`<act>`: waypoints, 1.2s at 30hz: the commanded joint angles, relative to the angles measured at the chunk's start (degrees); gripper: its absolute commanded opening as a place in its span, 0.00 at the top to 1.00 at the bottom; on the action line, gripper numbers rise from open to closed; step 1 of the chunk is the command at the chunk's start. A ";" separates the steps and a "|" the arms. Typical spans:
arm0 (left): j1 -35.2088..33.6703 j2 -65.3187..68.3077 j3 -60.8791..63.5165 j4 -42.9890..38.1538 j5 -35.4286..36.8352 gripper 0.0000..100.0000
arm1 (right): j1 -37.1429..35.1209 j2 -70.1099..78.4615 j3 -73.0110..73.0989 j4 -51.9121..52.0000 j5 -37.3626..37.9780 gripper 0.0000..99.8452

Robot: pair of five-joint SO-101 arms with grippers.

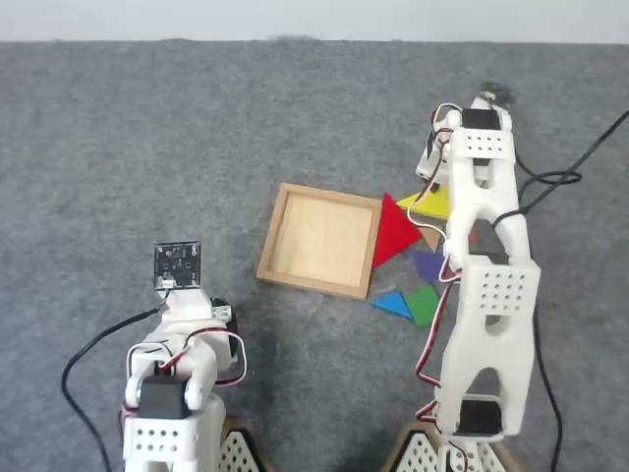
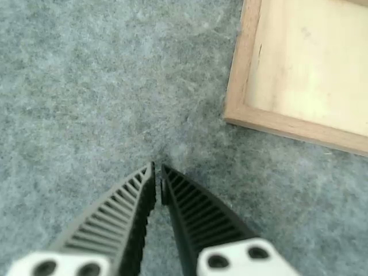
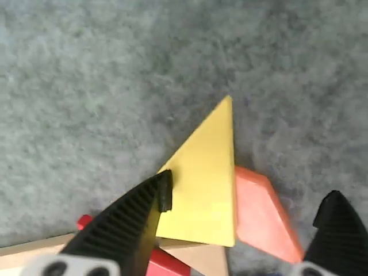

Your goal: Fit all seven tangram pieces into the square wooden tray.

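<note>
The square wooden tray lies empty mid-table, and one corner of its rim lies ahead of my left gripper, which is shut over bare carpet. Right of the tray lie a red triangle, yellow triangle, purple piece, blue triangle and green piece. My right gripper is open and hangs over the yellow triangle, one fingertip above its edge. An orange piece lies partly under the yellow one.
The right arm stretches over the pieces and hides some of them. A tan piece lies between the red and yellow triangles. The left arm stays near the front left. Grey carpet covers the table.
</note>
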 commanded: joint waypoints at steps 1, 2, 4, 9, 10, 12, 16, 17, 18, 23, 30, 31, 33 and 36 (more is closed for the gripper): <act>-0.35 -1.14 -0.75 0.26 -0.88 0.99 | -0.57 -0.13 -2.20 -2.15 -0.70 0.61; -0.35 -1.14 -0.75 0.26 -0.88 0.99 | -0.66 -0.13 -2.20 -2.68 -0.70 0.61; -0.35 -1.14 -0.75 0.26 -0.88 0.99 | -1.27 -0.13 -2.20 -3.74 -0.70 0.61; -0.35 -1.14 -0.75 0.26 -0.88 0.99 | -3.03 1.80 -2.37 -3.74 2.81 0.63; -0.35 -1.14 -0.75 0.26 -0.88 0.99 | -3.56 2.59 -2.37 -3.65 3.96 0.66; -0.35 -1.14 -0.75 0.26 -0.88 0.99 | -4.09 3.82 -2.37 -3.65 5.80 0.71; -0.35 -1.14 -0.75 0.26 -0.88 0.99 | -3.74 3.82 -2.55 -3.30 5.01 0.80; -0.35 -1.14 -0.75 0.26 -0.88 0.99 | -3.56 3.65 -2.55 -2.33 5.01 0.81; -0.35 -1.14 -0.75 0.26 -0.88 0.99 | -3.56 3.47 -2.55 -1.54 5.19 0.83; -0.35 -1.14 -0.75 0.26 -0.88 0.99 | -2.95 1.63 -2.55 1.45 5.45 0.88; -0.35 -1.14 -0.75 0.26 -0.88 0.99 | -1.10 -2.24 -2.55 6.29 7.03 0.91; -0.35 -1.14 -0.75 0.26 -0.88 0.99 | -1.10 -3.03 -2.55 7.25 8.09 0.91; -0.35 -1.14 -0.75 0.26 -0.88 0.99 | -1.19 -4.53 -2.55 9.36 9.41 0.93; -0.35 -1.14 -0.75 0.26 -0.88 0.99 | -1.10 -6.64 -2.55 11.30 9.85 0.93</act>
